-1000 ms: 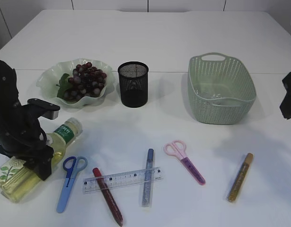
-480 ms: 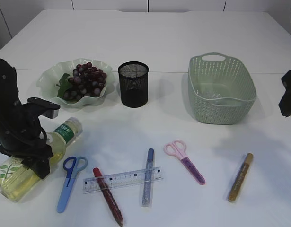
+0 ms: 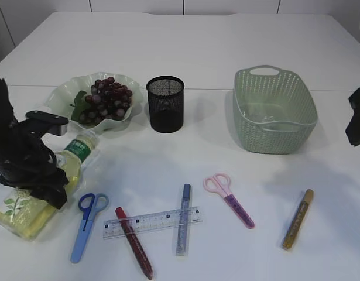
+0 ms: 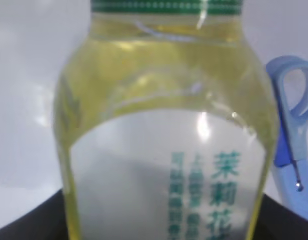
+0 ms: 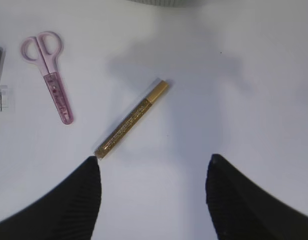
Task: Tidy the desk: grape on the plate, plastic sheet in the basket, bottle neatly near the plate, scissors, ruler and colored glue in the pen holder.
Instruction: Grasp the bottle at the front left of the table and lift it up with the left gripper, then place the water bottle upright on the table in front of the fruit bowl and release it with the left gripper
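**L gripper on bottle, R arm idle over glue pen**

L gripper (image 3: pixel 42 190) is clamped round the bottle (image 3: pixel 51 181) at front-left of the table (image 3: pixel 226 41), on the body below the neck. L wrist view shows the bottle filling the frame, dark jaw edges at both lower corners, green band at top, so it's gripping the bottle, not just beside it. Bottle lies tilted; long axis runs from near-left base up-right toward the cap, cap end pointing at the plate (image 3: pixel 60 96) w/ grapes (image 3: pixel 103 98). Plate is just beyond the cap, so L arm is the nearer one by far; likely step is standing or sliding the bottle next to the plate.

R gripper (image 5: pixel 152 172) hangs open, jaws well apart, nothing between them, above the gold glue pen (image 5: pixel 132 119); pink scissors (image 5: pixel 48 75) off to its left. In the exterior view the R arm barely shows at the right edge.

Not yet sorted: blue scissors (image 3: pixel 85 225) just beside the bottle, ruler (image 3: pixel 151 222), red glue pen (image 3: pixel 133 242), blue glue pen (image 3: pixel 183 218) lying across the ruler. Pen holder (image 3: pixel 165 104) sits between plate and basket (image 3: pixel 273 108). Can't tell for sure if the sheet is in the basket.
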